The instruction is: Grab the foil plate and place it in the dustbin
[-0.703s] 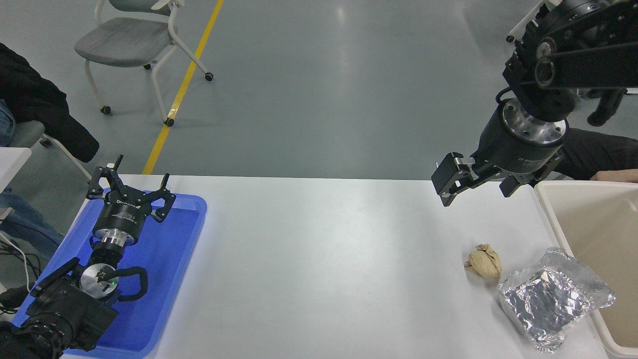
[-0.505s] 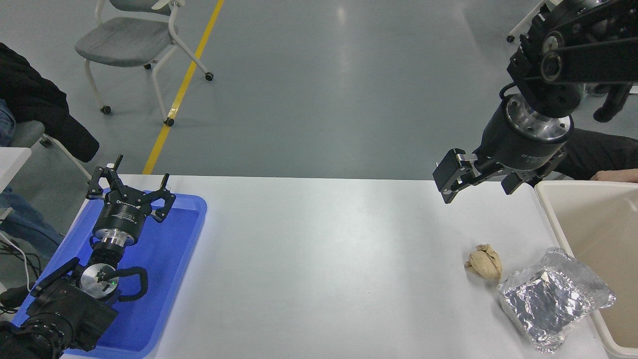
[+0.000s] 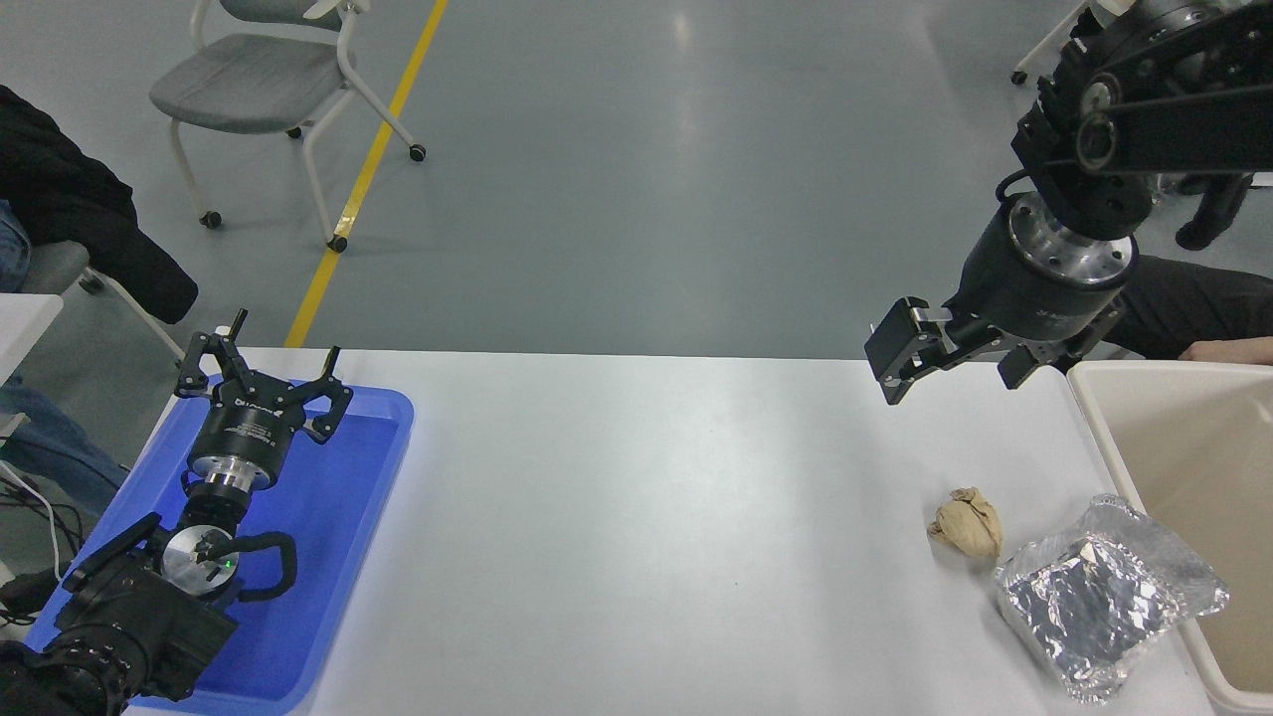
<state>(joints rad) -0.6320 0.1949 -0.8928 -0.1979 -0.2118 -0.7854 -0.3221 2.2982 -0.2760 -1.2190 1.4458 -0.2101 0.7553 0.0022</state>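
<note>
The foil plate [image 3: 1104, 595], a crinkled silver tray, lies on the white table at the front right, its right rim against the dustbin [image 3: 1183, 467], a large beige bin at the right edge. My right gripper [image 3: 955, 366] hangs open and empty above the table's far right, well behind and above the foil plate. My left gripper [image 3: 261, 370] is parked open over the blue tray at the lower left.
A crumpled tan paper ball [image 3: 967, 522] lies just left of the foil plate. A flat blue tray [image 3: 338, 497] sits at the table's left end. A person's hand [image 3: 1228, 349] rests behind the dustbin. A chair [image 3: 269, 80] stands beyond the table.
My right gripper has barely moved, staying open. The foil plate, paper ball and left arm have not moved.
</note>
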